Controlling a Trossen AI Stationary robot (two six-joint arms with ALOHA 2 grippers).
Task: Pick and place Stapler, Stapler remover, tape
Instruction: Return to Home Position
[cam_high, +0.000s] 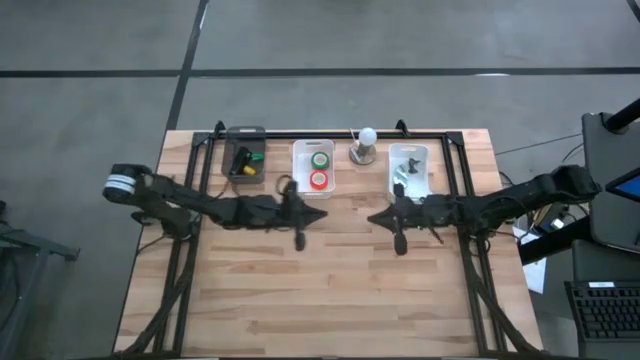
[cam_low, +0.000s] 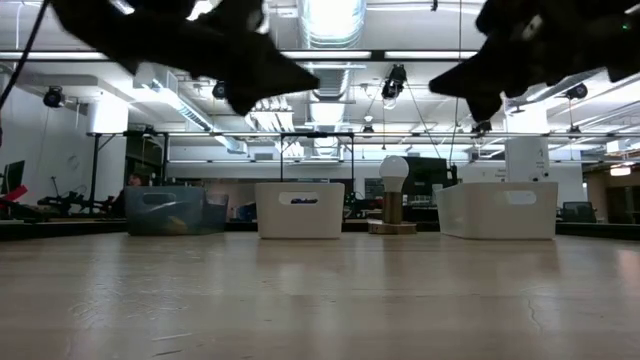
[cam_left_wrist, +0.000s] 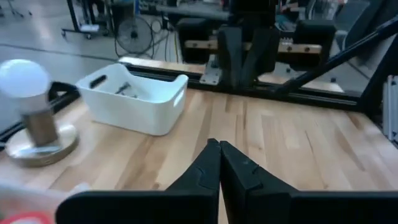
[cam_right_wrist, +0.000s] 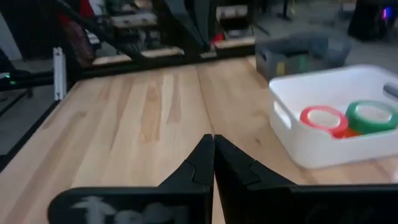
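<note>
Both grippers hover shut above the middle of the table, tips facing each other and holding nothing: my left gripper (cam_high: 320, 214) (cam_left_wrist: 219, 149) and my right gripper (cam_high: 375, 218) (cam_right_wrist: 213, 143). The tape shows as a green roll (cam_right_wrist: 372, 116) and a red roll (cam_right_wrist: 322, 116) lying in the middle white bin (cam_high: 314, 150) at the far edge. A dark grey bin (cam_high: 245, 135) to its left holds a black thing with yellow and green pieces (cam_high: 245, 163). I cannot tell whether this is the stapler. The right white bin (cam_high: 410, 150) holds small dark and metal pieces (cam_high: 403, 172). I cannot make out the stapler remover.
A lamp with a white bulb (cam_high: 366, 137) (cam_left_wrist: 25, 81) stands on a round base between the two white bins. Black frame rails (cam_high: 455, 170) run along the table's far edge and sides. Bare wood (cam_high: 330, 300) lies toward the near edge.
</note>
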